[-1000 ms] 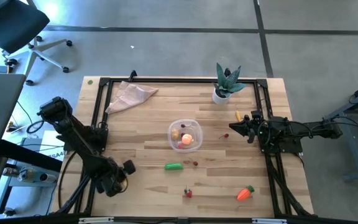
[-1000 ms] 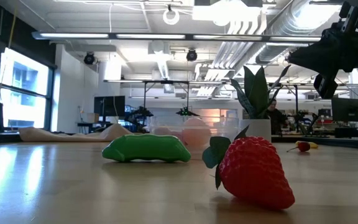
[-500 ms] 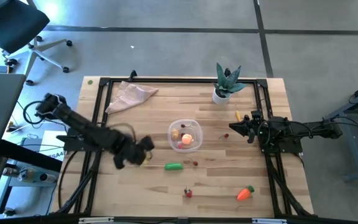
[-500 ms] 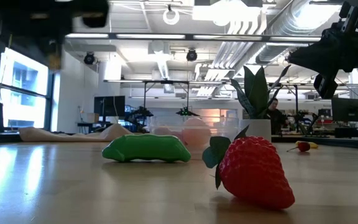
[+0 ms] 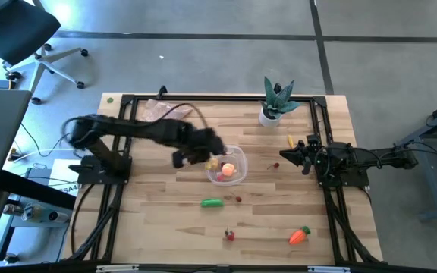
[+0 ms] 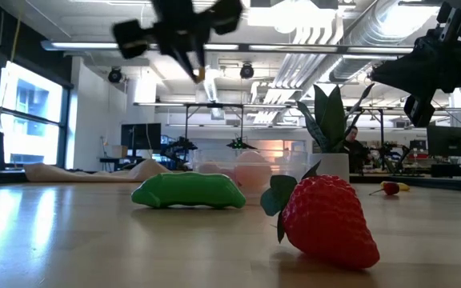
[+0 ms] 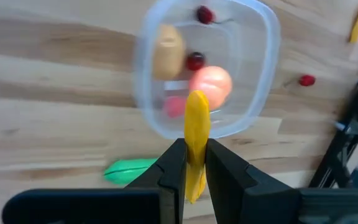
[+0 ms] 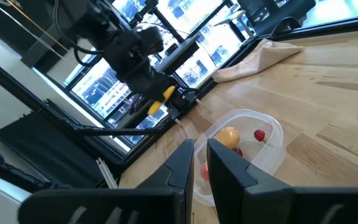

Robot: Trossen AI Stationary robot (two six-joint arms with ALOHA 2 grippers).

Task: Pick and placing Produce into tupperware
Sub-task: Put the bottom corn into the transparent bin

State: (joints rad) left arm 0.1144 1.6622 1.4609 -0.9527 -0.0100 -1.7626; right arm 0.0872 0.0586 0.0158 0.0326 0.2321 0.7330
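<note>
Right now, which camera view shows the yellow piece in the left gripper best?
The left wrist view: the yellow piece sits clamped in the left gripper, above the tupperware. The right wrist view and low view show it small; the high view hides it.

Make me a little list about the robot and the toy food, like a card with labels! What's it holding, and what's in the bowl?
left gripper: shut on the yellow piece, up in the air beside the tupperware
right gripper: shut, empty, waiting at the table's right side
in the tupperware: orange ball, tan piece, small red pieces
still on the table: green pepper, strawberry, carrot, a yellow piece by the right arm
not food: plant in white pot, beige cloth
</note>
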